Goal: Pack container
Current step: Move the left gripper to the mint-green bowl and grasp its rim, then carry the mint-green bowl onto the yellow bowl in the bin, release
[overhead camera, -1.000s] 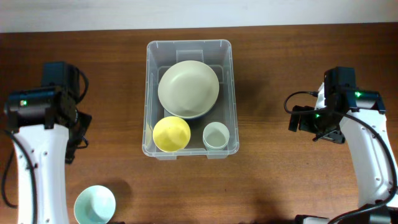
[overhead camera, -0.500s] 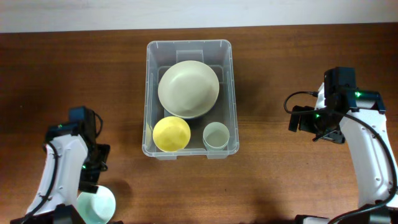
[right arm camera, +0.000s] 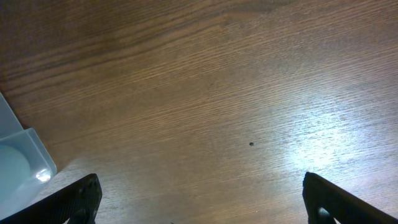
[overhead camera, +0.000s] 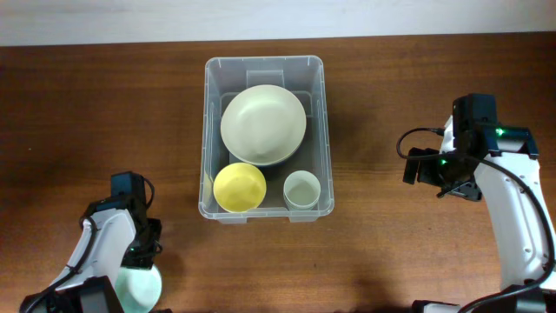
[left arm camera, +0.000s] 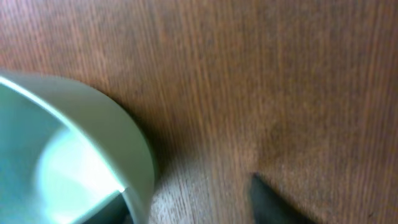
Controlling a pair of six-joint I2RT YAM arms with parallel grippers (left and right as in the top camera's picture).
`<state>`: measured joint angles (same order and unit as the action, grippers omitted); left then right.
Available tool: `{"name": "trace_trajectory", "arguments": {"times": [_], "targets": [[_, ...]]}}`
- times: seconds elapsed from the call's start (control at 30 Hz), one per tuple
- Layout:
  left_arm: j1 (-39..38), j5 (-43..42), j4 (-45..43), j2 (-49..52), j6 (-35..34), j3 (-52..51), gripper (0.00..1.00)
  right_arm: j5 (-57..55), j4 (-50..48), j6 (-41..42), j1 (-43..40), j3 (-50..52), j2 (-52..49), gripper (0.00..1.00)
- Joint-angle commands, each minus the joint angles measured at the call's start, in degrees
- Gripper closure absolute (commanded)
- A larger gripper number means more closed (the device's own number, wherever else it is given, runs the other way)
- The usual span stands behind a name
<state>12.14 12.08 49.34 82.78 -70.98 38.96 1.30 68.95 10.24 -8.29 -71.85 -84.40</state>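
The clear plastic container (overhead camera: pixel 208 104) stands mid-table. It holds a large cream bowl (overhead camera: pixel 263 124), a yellow bowl (overhead camera: pixel 240 187) and a small white cup (overhead camera: pixel 301 189). A mint-green bowl (overhead camera: pixel 143 291) sits at the front left; it also shows in the left wrist view (left arm camera: pixel 68 149). My left gripper (overhead camera: pixel 142 261) is low over it and open (left arm camera: pixel 193 211). One finger is inside the bowl, the other finger (left arm camera: pixel 273 205) outside, so the jaws straddle the rim. My right gripper (right arm camera: pixel 214 199) is open and empty over bare wood, right of the container (right arm camera: pixel 18 162).
The table is dark wood with a pale wall edge along the back. My right arm (overhead camera: pixel 512 200) stands at the right side, its gripper (overhead camera: pixel 421 167) pointing down at the table. My left arm (overhead camera: pixel 104 252) covers part of the mint bowl.
My left arm has swung from the left side toward the front-left corner and dropped onto the mint-green bowl. The right arm and the container's contents have not moved.
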Motion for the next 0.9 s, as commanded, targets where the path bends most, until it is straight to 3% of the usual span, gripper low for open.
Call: {"name": "trace_trajectory", "arguments": {"times": [0.0, 0.13, 0.3, 0.53, 0.67, 0.87], "targets": [[0.28, 0.98, -1.05, -0.31, -0.13, -0.46, 0.73, -0.28, 0.07, -0.31, -0.35, -0.70, 0.74, 0.01], [0.28, 1.03, -1.84, -0.31, -0.09, -0.31, 0.99, -0.31, 0.04, -0.31, -0.35, -0.70, 0.74, 0.01], [0.28, 1.18, -2.64, -0.33, 7.87, 4.61, 0.99, -0.31, 0.02, -0.31, -0.35, -0.70, 0.74, 0.01], [-2.23, -3.78, 5.29, -0.33, 25.70, 24.48, 0.99, -0.31, -0.20, -0.31, -0.35, -0.70, 0.72, 0.01], [-8.79, -6.67, 12.04, -0.31, 38.16, 37.59, 0.99, -0.31, -0.20, -0.31, -0.35, -0.70, 0.72, 0.01], [-22.16, -6.71, 16.31, -0.31, 47.04, 51.15, 0.99, -0.31, -0.20, -0.33, -0.35, -0.70, 0.72, 0.01]]}}
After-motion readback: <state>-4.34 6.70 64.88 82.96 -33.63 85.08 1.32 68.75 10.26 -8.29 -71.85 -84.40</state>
